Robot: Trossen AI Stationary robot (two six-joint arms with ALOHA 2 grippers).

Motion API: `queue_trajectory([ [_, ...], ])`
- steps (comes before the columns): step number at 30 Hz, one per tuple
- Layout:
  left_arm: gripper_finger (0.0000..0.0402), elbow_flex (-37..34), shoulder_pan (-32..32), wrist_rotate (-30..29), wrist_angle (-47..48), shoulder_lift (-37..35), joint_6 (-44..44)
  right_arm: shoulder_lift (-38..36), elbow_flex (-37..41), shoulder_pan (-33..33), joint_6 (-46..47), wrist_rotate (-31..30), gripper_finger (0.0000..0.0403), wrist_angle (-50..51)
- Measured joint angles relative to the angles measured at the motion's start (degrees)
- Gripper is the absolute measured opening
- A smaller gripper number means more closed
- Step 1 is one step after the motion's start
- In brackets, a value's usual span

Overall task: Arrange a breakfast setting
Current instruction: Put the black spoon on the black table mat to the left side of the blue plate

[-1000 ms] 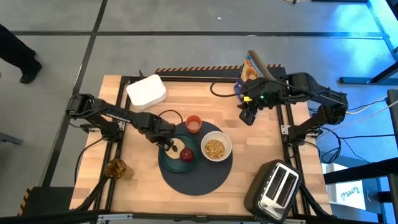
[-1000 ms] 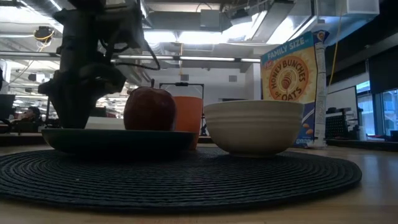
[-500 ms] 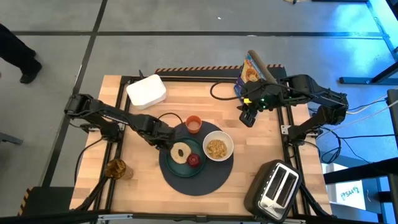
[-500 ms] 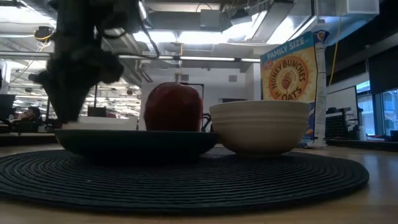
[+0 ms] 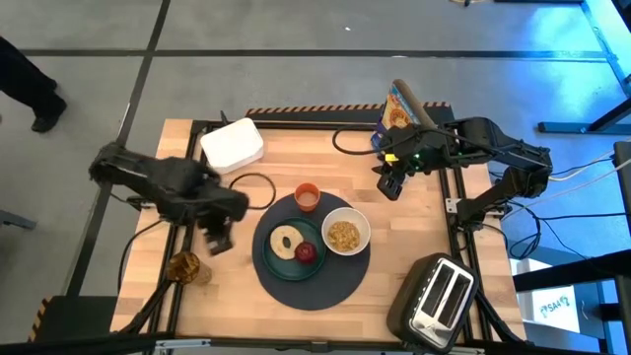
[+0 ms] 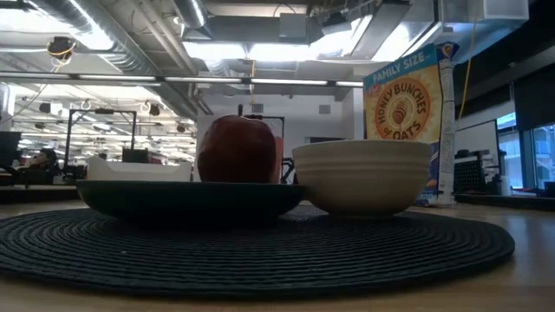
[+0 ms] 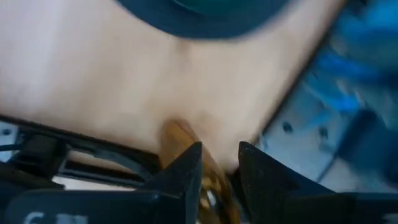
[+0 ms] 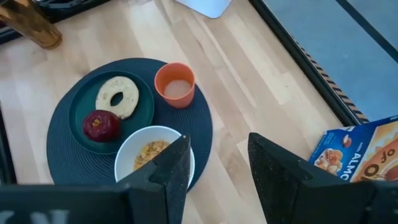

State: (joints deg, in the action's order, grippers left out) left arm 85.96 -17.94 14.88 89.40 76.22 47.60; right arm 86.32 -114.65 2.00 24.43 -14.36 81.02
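Observation:
The dark-navy mat (image 5: 325,288) lies mid-table. On it the teal plate (image 5: 268,258) carries the bagel (image 5: 287,241) and the red apple (image 5: 307,252). The white bowl (image 5: 344,235) with cereal and the orange cup (image 5: 307,196) also stand on the mat. My left gripper (image 5: 217,240) hovers left of the mat, blurred, its fingers a little apart (image 7: 221,168) and empty. My right gripper (image 5: 387,185) is open and empty above the far right of the table; its wrist view shows the whole setting (image 8: 140,109). No cutlery shows.
A white lidded container (image 5: 233,144) sits at the far left and a cereal box (image 5: 399,113) at the far right. A toaster (image 5: 439,296) stands near right and an amber jar (image 5: 184,266) near left, close to my left gripper. A black cable loops by the cup (image 5: 258,180).
My left gripper has drawn back from over the plate toward the table's left edge. The bagel, partly hidden under it before, now lies bare on the plate. The plate and apple have shifted slightly toward the bowl.

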Motion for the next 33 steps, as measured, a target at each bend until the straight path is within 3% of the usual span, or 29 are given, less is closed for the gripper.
queue_trajectory([
  [5,0.0082,4.1,-11.4,4.1,-1.0,-2.0,-1.9,0.0,0.0,0.8,0.8,-0.1,0.0152,0.0],
  [15,0.0082,0.5,-28.3,3.3,-2.3,-1.4,5.7,0.0,0.0,3.4,0.8,-1.6,0.0152,-0.6],
  [19,0.0079,-3.7,-31.8,1.1,-4.1,-1.3,8.5,0.0,0.0,3.4,0.8,-1.5,0.0152,-0.6],
  [24,0.0079,-8.6,-34.3,3.5,-8.3,-1.3,10.5,0.0,0.0,3.4,0.9,-1.3,0.0152,-0.8],
  [33,0.0072,-13.5,-36.4,2.6,-9.7,-1.3,12.0,0.0,0.0,4.6,2.5,0.2,0.0152,-0.8],
])
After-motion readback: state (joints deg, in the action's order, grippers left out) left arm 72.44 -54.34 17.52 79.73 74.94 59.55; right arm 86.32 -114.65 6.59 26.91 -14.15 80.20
